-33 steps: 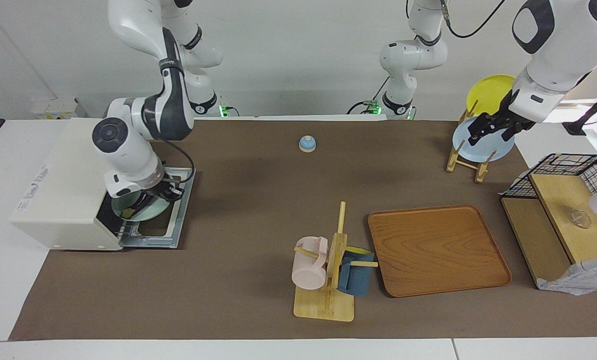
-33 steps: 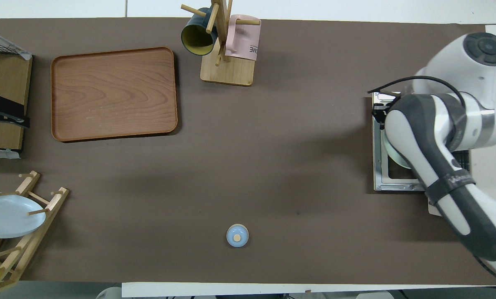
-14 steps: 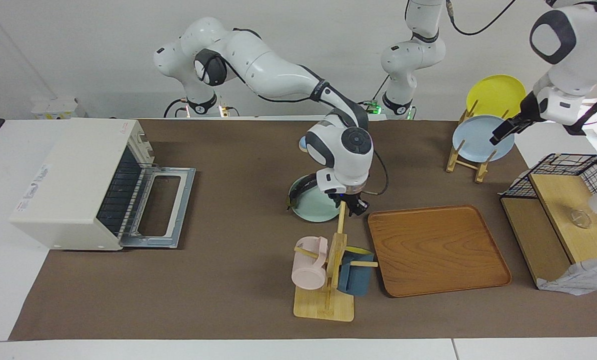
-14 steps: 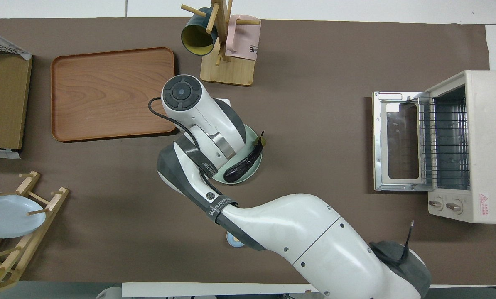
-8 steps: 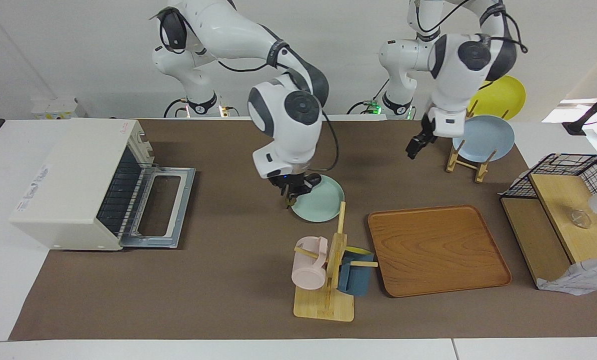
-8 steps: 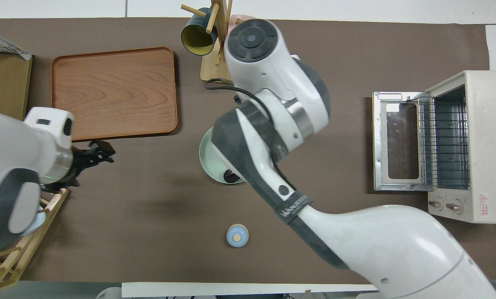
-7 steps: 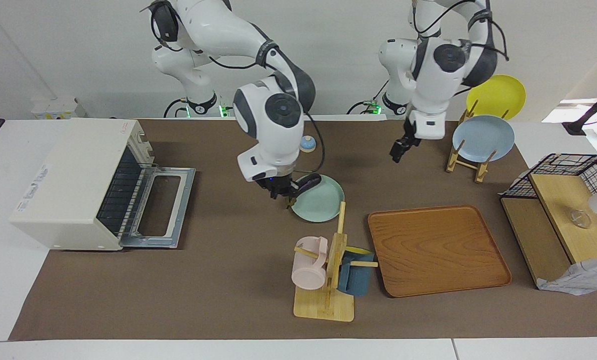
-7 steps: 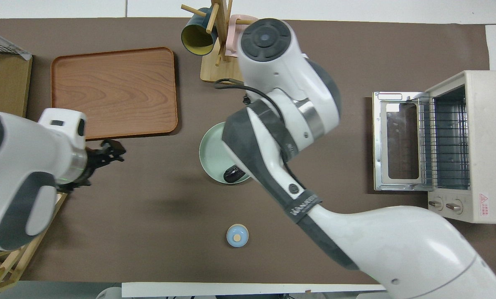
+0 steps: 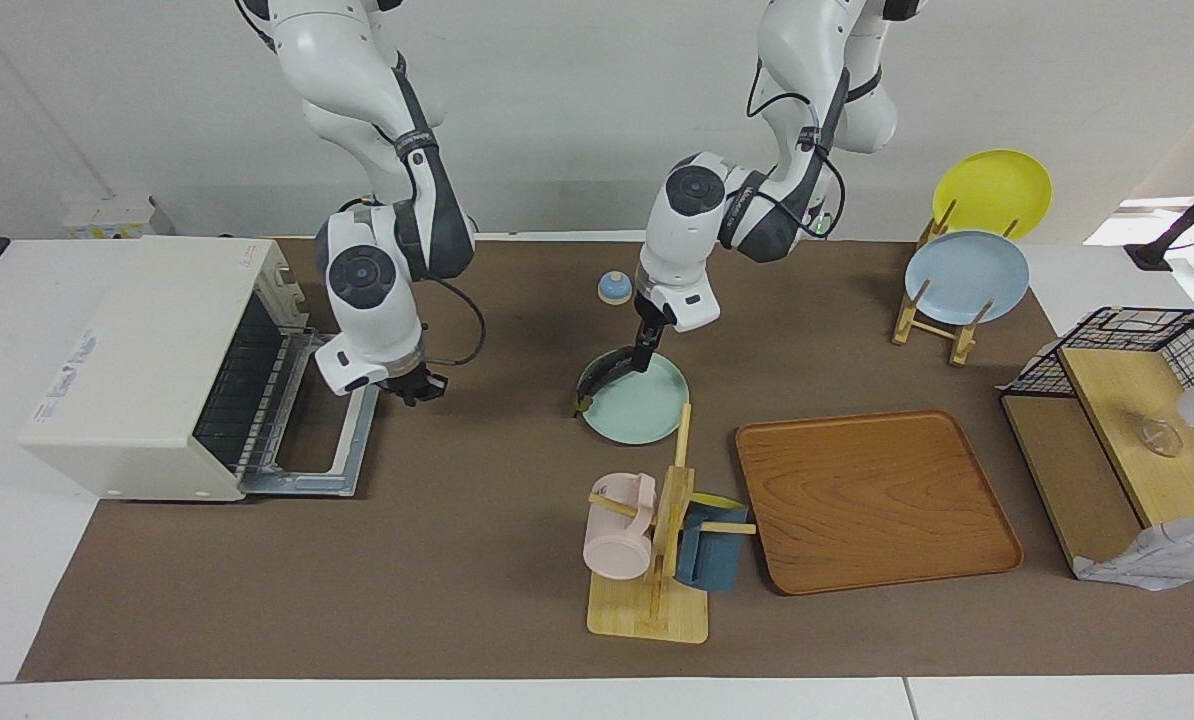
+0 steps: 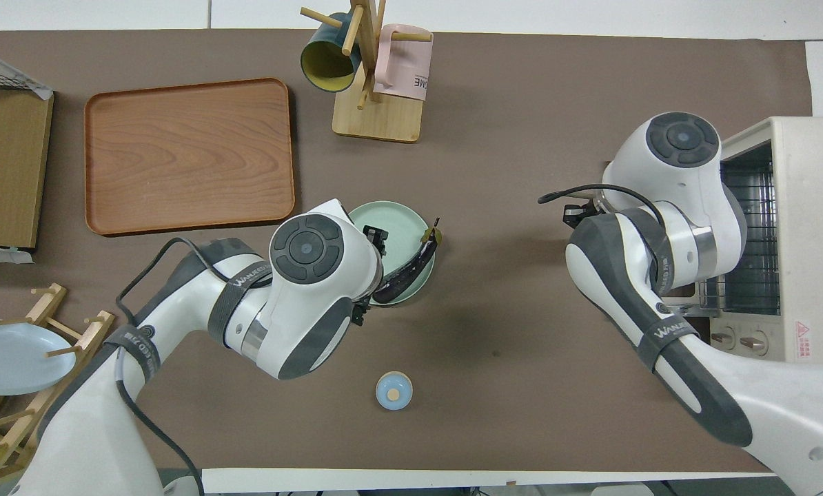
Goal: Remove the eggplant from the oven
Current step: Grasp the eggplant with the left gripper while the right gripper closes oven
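Evidently the main part of the job is done. The eggplant (image 10: 410, 267) is out of the oven (image 10: 808, 207) and lies on a mint green plate (image 10: 387, 224) near the middle of the desk (image 10: 494, 344). Reading the overhead view as a clock face, the oven stands at about 3 o'clock from the plate. Its door (image 9: 342, 470) is folded down flat, and the part of its wire rack (image 10: 749, 227) that shows is bare.

What is left looks small: perhaps lifting the vegetable off the plate, and closing the door.

The left jaws stand wide, down at the eggplant's thick end at about 6 o'clock on the plate. Whether they touch it cannot be told. The right jaws are closed on nothing and hang just beyond the free edge of the oven door.

The eggplant is slender, glossy and near black, gently curved along the plate's 3 to 6 o'clock rim. Its greenish stem pokes over the edge at about 2 o'clock.
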Available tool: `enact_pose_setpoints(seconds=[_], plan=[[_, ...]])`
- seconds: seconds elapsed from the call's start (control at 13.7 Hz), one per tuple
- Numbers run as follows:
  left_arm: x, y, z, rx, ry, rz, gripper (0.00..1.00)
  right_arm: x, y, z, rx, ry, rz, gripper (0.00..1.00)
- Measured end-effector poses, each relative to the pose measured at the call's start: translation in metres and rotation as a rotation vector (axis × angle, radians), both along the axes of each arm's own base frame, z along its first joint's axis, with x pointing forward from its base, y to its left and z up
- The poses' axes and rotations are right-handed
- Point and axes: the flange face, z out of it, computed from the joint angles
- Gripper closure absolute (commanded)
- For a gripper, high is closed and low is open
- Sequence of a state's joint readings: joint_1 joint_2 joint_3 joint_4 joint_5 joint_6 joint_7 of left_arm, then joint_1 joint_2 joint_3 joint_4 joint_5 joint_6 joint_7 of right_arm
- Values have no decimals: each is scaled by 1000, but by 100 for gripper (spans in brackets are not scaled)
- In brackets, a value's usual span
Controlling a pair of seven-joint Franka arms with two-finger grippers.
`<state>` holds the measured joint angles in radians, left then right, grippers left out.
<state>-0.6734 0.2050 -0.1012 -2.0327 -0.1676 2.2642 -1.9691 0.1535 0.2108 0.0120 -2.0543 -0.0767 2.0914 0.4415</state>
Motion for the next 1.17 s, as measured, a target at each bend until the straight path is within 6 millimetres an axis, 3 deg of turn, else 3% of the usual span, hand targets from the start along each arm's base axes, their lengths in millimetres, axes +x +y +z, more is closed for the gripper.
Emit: enact_pose_setpoints(seconds=[0.22, 0.44, 0.66, 0.73, 0.95, 1.1, 1.17], plan=[[12, -18, -32, -5, 72, 190, 6, -1, -10, -18, -54, 11, 55, 100], [21, -25, -43, -3, 83, 227, 49, -1, -11, -20, -131, 4, 132, 100], [21, -25, -42, -5, 83, 227, 78, 0, -8, -16, -153, 16, 160, 100], [21, -25, -42, -2, 85, 224, 83, 3, -7, -7, -160, 35, 176, 99], [19, -24, -41, 17, 108, 200, 94, 10, -20, 53, -167, 96, 257, 95], [19, -24, -34, 44, 143, 167, 98, 2, -68, 112, -156, 106, 313, 85], [20, -23, -26, 51, 153, 140, 99, -7, -102, 137, -150, 117, 321, 50]])
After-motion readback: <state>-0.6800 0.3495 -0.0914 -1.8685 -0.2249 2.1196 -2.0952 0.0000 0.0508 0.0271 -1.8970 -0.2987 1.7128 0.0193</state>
